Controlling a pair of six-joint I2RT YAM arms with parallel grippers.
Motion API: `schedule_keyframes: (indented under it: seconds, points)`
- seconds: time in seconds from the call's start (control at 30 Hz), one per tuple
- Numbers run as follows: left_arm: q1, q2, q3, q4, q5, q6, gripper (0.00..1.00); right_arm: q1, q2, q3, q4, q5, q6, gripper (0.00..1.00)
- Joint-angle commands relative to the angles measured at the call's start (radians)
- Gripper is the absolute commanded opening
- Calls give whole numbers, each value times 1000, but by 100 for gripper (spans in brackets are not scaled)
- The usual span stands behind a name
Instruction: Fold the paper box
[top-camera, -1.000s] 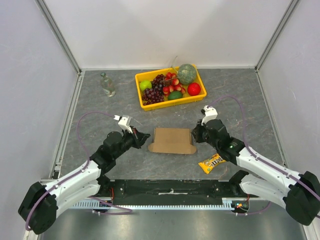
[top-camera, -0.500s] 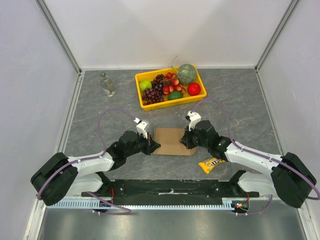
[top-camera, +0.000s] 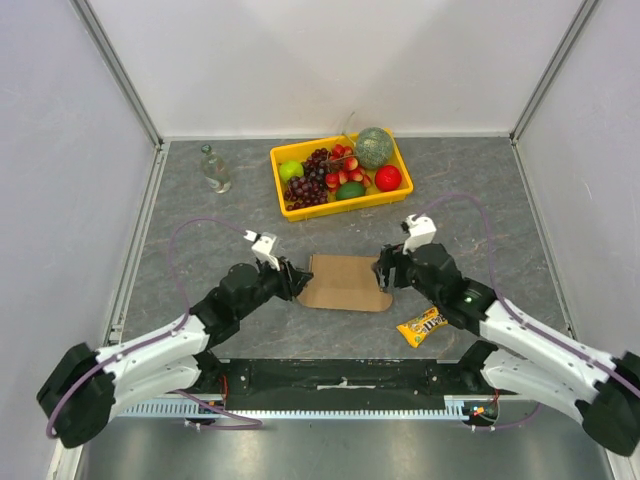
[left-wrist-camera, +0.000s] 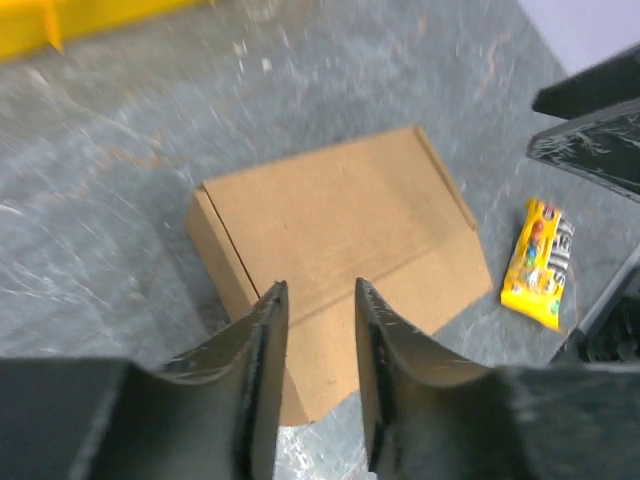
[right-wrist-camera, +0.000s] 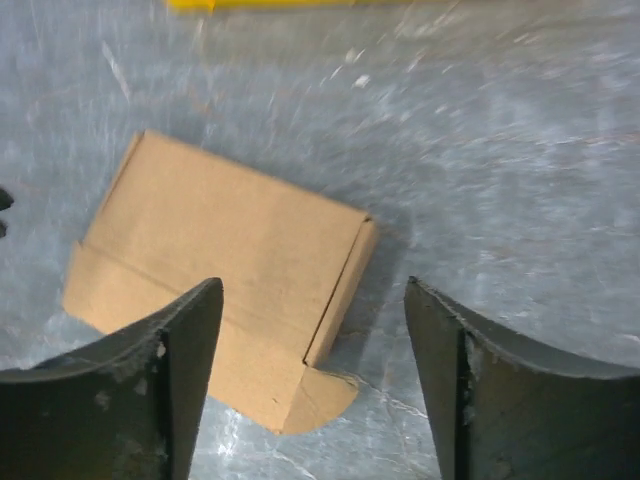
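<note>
The paper box (top-camera: 345, 283) is a low, closed brown carton lying flat on the grey table between both arms. A rounded tab (right-wrist-camera: 325, 390) sticks out at its near right corner. My left gripper (top-camera: 298, 282) hovers at the box's left end. Its jaws (left-wrist-camera: 318, 292) stand a little apart over the near edge of the box (left-wrist-camera: 340, 215), with nothing between them. My right gripper (top-camera: 383, 272) is at the box's right end. In the right wrist view that gripper (right-wrist-camera: 313, 287) is wide open above the right side of the box (right-wrist-camera: 220, 250), not touching it.
A small yellow candy packet (top-camera: 422, 326) lies right of the box, near the right arm, and also shows in the left wrist view (left-wrist-camera: 540, 262). A yellow tray (top-camera: 283, 205) of fruit stands behind the box. A clear bottle (top-camera: 214, 168) stands at the back left. White walls enclose the table.
Both grippers were shut and pressed in at the box's ends half a second ago. Now they have drawn back slightly and opened, the right one wide and the left one a little.
</note>
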Motion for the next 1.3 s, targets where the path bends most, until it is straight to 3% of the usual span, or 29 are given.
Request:
schedule_keyframes:
  seconds: [0.0,0.07,0.23,0.37,0.47,0.67,1.0,1.27]
  points:
    - [13,-159,0,-85,-181,-15,48,-5,-156,-1,-50,221,-3,97]
    - [27,-191,8,-115,-196,-47,61,-8,-168,-19,-61,258,35,98]
    - [35,-154,71,-259,-278,-90,70,-7,-115,-1,-89,252,82,98]
    - [33,-110,109,-338,-272,-84,70,-8,-41,48,-182,279,25,98]
    - [35,-116,101,-336,-253,-75,70,-8,-18,53,-251,381,148,98]
    - [35,-101,65,-237,-51,-35,69,-7,9,42,-236,202,268,98]
    - [4,13,49,-205,-14,-78,69,25,-35,-33,-155,-1,365,91]
    - [-10,62,52,-180,11,-81,70,59,35,-62,-109,-30,402,86]
